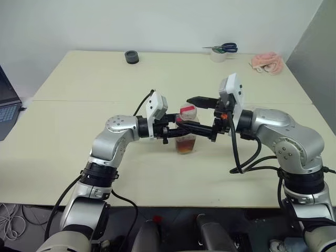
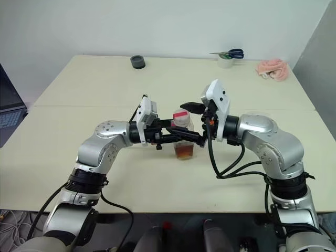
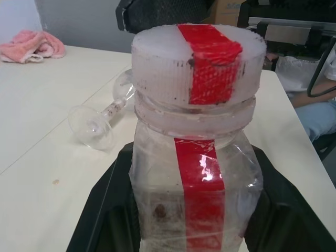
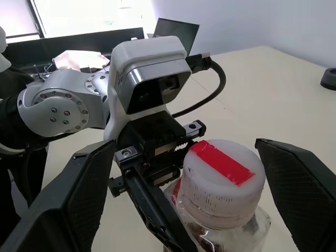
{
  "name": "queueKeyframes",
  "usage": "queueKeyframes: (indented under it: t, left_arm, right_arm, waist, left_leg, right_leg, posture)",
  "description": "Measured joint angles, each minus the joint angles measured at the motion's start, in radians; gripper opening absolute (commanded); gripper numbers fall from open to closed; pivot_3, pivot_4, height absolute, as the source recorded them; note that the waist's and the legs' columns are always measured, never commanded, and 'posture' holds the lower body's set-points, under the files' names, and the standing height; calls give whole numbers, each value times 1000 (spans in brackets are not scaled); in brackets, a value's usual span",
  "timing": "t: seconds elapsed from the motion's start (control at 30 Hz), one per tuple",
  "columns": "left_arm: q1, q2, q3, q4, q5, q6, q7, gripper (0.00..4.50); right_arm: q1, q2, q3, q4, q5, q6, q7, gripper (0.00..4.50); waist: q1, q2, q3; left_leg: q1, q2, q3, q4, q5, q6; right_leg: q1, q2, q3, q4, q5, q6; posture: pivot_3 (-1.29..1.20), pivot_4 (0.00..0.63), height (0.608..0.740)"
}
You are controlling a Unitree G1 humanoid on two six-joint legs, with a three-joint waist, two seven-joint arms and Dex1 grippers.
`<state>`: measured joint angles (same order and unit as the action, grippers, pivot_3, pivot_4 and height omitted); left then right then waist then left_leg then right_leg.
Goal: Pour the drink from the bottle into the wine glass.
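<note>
I see the left gripper (image 1: 181, 127) pinching the bottle (image 1: 186, 137) upright just above the table (image 1: 79, 84). The right gripper (image 4: 178, 194) has fingers spread wide either side of the cap (image 4: 223, 176). The wine glass (image 3: 102, 118) apparently lies on its side beyond.

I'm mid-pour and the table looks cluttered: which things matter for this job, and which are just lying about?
Job:
- bottle, cap on, in the shut left gripper
- drink in it
- wine glass, lying on its side
- open right gripper at the cap

Lying about:
- scissors
- tape roll
- pink cloth
- black ring
- laptop
</note>
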<state>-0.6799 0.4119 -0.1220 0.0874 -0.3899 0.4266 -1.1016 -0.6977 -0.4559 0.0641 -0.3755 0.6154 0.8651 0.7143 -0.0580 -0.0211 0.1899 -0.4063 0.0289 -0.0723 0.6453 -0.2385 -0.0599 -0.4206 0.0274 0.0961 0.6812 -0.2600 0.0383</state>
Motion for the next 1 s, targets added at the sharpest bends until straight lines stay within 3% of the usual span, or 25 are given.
queueKeyframes:
  t: [0.23,0.5,0.73,1.0]
  left_arm:
    - [0,-1,0,0,2,-1,2,1942]
    - [0,-2,0,0,2,-2,0,1939]
    - [0,-5,0,-2,0,-3,0,1939]
    - [-4,-4,-1,-5,0,-16,3,1922]
  right_arm:
    - [-23,18,23,39,-45,0,-49,4500]
    - [-23,27,25,48,-43,6,-54,1845]
    - [-23,26,15,48,-38,11,-43,1850]
    - [-92,65,-140,52,154,35,-25,1732]
  waist:
    - [1,0,0]
    - [1,0,0]
    - [1,0,0]
    - [-1,0,0]
  left_leg:
    - [0,0,0,0,0,0]
    - [0,0,0,0,0,0]
    - [0,0,0,0,0,0]
    - [0,0,0,0,0,0]
  right_leg:
    - [0,0,0,-1,0,0]
    - [0,0,0,0,0,0]
    - [0,0,0,-1,0,0]
    - [0,0,0,0,0,-1]
  posture:
    - [0,150,740]
    - [0,150,740]
    - [0,150,740]
    - [0,150,740]
